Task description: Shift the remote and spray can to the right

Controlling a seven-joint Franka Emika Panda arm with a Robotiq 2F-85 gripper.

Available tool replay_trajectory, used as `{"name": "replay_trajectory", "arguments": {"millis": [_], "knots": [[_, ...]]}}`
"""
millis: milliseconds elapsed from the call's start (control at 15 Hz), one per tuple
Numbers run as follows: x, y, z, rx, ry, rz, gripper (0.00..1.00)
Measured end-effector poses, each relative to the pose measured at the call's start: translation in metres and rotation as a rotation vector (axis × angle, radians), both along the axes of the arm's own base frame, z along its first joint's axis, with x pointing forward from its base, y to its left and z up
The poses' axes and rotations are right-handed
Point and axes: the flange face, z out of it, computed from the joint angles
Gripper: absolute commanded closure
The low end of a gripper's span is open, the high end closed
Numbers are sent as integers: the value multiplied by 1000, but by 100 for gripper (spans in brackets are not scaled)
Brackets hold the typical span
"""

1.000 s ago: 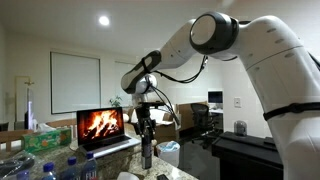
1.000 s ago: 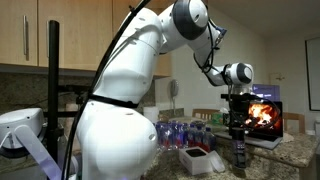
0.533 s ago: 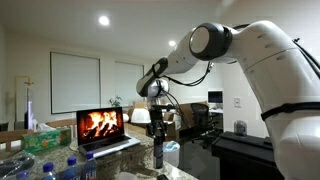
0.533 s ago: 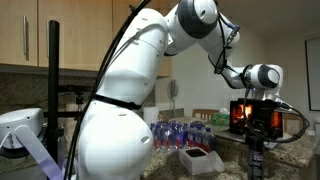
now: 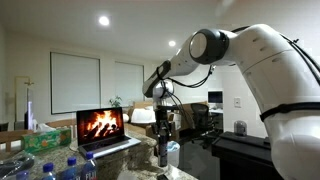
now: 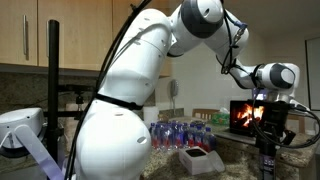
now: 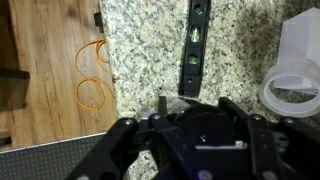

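**Can carried clear of the laptop — remote not yet moved**

Over the last second the gripper point(image 5: 163, 143) has travelled sideways away from the laptop point(image 5: 100, 126), taking the spray can point(image 5: 163, 157) with it. The can was close beside the laptop's open edge. It now hangs well off to that side, past the laptop's corner, in the first exterior view. Because the can has moved with the arm, I judge the jaws to be held about half open on its upper part, though the grip itself is too small and dark to see. The wrist view shows the can's dark round top between the gripper's fingers.

For the task, this looks like the first half nearly done: the can is being shifted and next needs setting down. Whether its base already touches the counter cannot be told.

The can reads as a slim cylinder held upright, in line with the gripper above it. It is backlit and looks dark, so its true colour is unclear.

The remote point(image 7: 193, 45) appears only in the wrist view — a dark, flat, narrow slab lying on the granite counter point(image 7: 140, 50). The laptop is not in that view, so where the remote lies relative to it cannot be told.
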Motion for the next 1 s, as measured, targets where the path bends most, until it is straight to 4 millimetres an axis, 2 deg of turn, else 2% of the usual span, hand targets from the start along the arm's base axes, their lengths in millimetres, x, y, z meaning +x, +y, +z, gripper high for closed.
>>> {"name": "replay_trajectory", "arguments": {"millis": [333, 733, 867, 933, 1000], "knots": [[15, -2, -3, -44, -41, -67, 71], [25, -6, -30, -53, -53, -85, 71], [28, -6, -32, -48, -56, -90, 71], [29, -6, -32, -45, -58, -92, 63], [30, -7, -32, -41, -61, -97, 21]]}}
